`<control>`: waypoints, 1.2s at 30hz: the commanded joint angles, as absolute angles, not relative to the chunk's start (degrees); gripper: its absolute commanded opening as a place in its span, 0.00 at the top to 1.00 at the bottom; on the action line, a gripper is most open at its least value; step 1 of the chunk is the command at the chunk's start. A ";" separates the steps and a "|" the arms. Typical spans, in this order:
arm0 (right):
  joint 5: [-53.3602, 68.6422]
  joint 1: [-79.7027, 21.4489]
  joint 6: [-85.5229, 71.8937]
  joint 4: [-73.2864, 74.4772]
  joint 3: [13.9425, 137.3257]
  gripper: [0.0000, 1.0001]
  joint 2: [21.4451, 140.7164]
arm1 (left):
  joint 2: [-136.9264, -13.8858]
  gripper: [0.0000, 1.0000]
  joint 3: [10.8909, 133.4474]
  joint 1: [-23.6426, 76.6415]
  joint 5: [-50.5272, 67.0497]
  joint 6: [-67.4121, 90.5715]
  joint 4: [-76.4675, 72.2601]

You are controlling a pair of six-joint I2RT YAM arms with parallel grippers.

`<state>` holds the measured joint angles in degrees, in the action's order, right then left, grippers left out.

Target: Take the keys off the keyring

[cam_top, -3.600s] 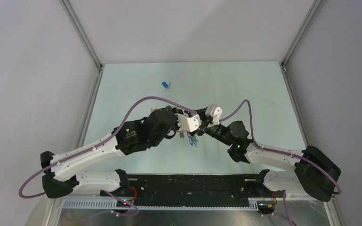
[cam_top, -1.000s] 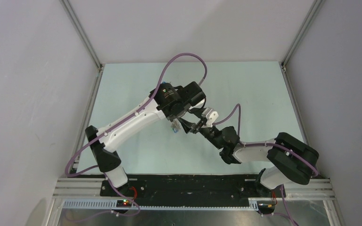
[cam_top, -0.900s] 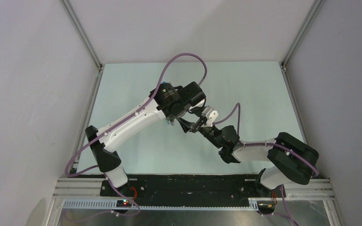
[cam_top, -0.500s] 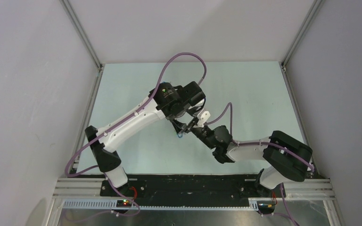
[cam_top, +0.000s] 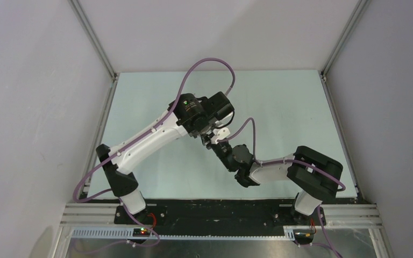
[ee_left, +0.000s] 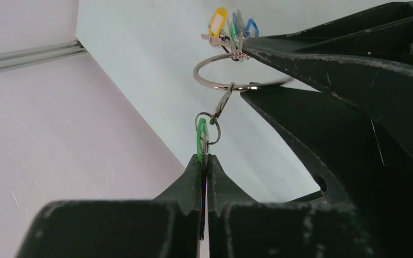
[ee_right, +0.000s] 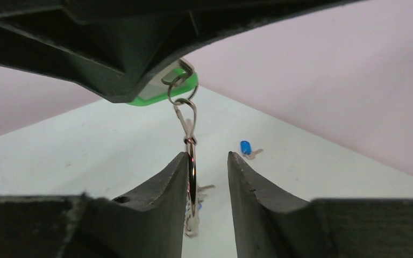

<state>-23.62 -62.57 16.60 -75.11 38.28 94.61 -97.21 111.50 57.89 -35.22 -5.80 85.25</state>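
My left gripper (ee_left: 204, 159) is shut on a green-headed key (ee_left: 201, 137), which hangs by a small loop and clip from the keyring (ee_left: 221, 84). The ring runs between the fingers of my right gripper (ee_right: 208, 161), whose jaws stand apart; the ring (ee_right: 192, 172) lies against its left finger (ee_right: 166, 183). Several other keys and a yellow tag (ee_left: 218, 21) hang bunched on the ring's far side. One loose blue-headed key (ee_right: 246, 147) lies on the table. In the top view both grippers (cam_top: 211, 140) meet at the table's middle, and the keys are hidden there.
The pale green table (cam_top: 279, 102) is walled by grey panels with metal rails (cam_top: 94, 43) at the back corners. The left arm's purple cable (cam_top: 209, 62) arcs high over the table's far half.
The right arm has folded further left, bringing its gripper close under the left wrist. The left gripper has barely moved in the last second; earlier it swung from near-centre toward the far side.
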 commanded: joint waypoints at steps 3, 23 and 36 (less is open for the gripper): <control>-24.72 -62.75 19.83 -78.13 39.04 0.68 93.77 | -95.72 1.00 112.65 58.39 -36.56 -4.85 86.00; -13.74 -62.12 19.62 -82.45 39.00 0.58 94.70 | -95.80 1.00 112.29 58.49 -35.07 -4.40 86.12; -17.51 -61.45 20.24 -81.80 40.89 0.67 95.95 | -96.22 1.00 112.85 58.54 -34.63 -4.19 86.39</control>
